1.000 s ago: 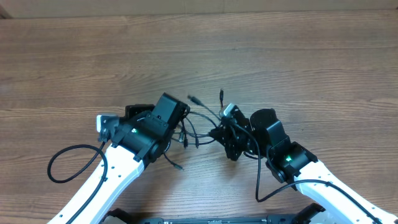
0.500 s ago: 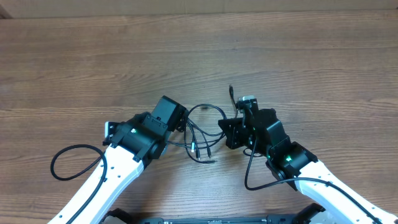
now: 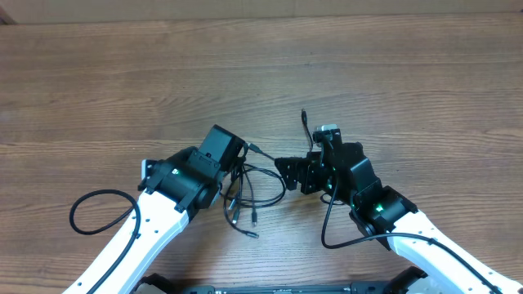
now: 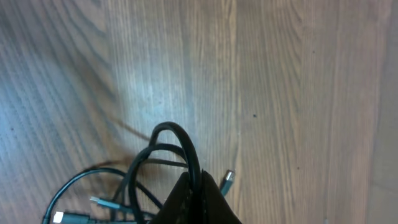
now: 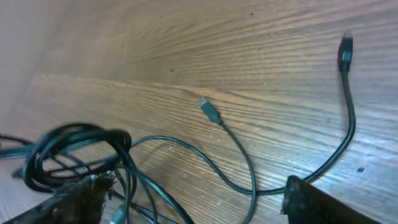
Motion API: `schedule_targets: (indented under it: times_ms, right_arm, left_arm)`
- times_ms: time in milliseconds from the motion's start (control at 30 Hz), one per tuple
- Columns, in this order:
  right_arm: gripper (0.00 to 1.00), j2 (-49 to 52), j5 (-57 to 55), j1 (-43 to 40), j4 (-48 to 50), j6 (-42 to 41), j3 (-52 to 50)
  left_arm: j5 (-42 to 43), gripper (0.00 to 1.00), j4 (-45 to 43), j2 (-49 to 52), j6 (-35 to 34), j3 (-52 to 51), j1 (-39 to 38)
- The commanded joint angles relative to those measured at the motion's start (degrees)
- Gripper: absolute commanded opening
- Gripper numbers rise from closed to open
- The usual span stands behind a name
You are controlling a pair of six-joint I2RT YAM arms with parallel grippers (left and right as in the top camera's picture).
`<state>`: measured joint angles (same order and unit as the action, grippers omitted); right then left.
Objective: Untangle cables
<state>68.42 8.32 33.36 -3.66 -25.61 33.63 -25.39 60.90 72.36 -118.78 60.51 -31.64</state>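
Cables (image 5: 78,129) tangled, brown wood-grain table (image 3: 261,73)

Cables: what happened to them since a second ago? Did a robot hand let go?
Yes. The right gripper opened and let go, and the cables slumped into a loose heap nearer the left gripper. The left gripper stayed shut on the cables.
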Motion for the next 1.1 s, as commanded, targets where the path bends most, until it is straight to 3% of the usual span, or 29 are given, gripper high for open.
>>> schedule_targets:
  times_ms: [0, 267, 433, 633, 733, 833, 1067]
  right_arm:
    - [0.91, 0.0, 1.1, 0.0, 0.3, 7.8, 0.5]
    - [0.91, 0.0, 15.3, 0.0, 0.0, 27.5, 0.5]
    - [0.92, 0.6, 16.4, 0.0, -2.8, 38.3, 0.5]
    - [0.89, 6.6, 16.7, 0.0, -1.3, 40.9, 0.5]
    - [0.73, 10.6, 19.2, 0.0, 1.4, 40.9, 0.5]
    - [0.43, 12.9, 20.5, 0.0, 3.9, 40.6, 0.5]
    - [0.09, 11.9, 20.5, 0.0, 5.7, 38.9, 0.6]
  left_arm:
    - [2.1, 0.04, -1.6, -1.2, -0.1, 0.5, 0.2]
    - [6.0, 0.04, -7.3, -1.2, 0.0, 0.5, 0.2]
    - [11.4, 0.04, -9.8, -1.2, 0.1, 0.5, 0.2]
    - [11.4, 0.04, -9.9, -1.2, 0.3, 0.5, 0.2]
    - [11.3, 0.04, -9.9, -1.2, 0.5, 0.5, 0.2]
    - [11.3, 0.04, -9.9, -1.2, 0.5, 0.5, 0.2]
    - [10.0, 0.04, -9.1, -1.2, 0.5, 0.5, 0.2]
